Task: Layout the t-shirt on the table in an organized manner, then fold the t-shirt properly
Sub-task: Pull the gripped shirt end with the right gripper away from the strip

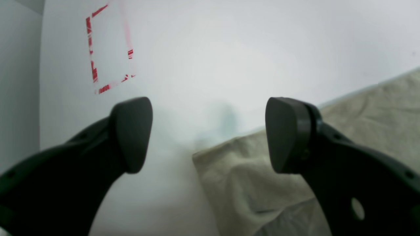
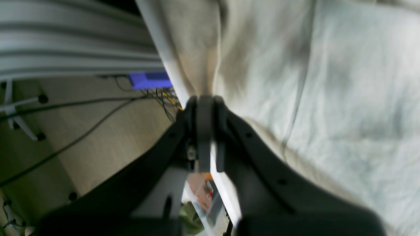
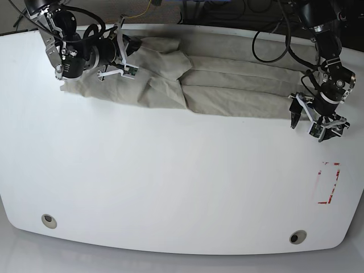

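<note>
The beige-grey t-shirt [image 3: 227,85] lies wrinkled in a long band along the far edge of the white table [image 3: 170,182]. My right gripper [image 3: 128,43] is at the far left, shut on a bunch of shirt fabric. In the right wrist view the right gripper's closed tips [image 2: 205,102] pinch the t-shirt [image 2: 269,65] just over the table's edge [image 2: 157,36]. My left gripper [image 3: 311,126] is open at the shirt's right end. In the left wrist view the left gripper [image 1: 208,134] hangs over a corner of the t-shirt [image 1: 236,177] with nothing between its pads.
A red tape rectangle [image 3: 329,182] lies near the table's right edge and also shows in the left wrist view [image 1: 95,65]. Two grommet holes [image 3: 49,220] [image 3: 297,236] sit near the front edge. Cables and a purple box [image 2: 149,79] are on the floor past the far edge.
</note>
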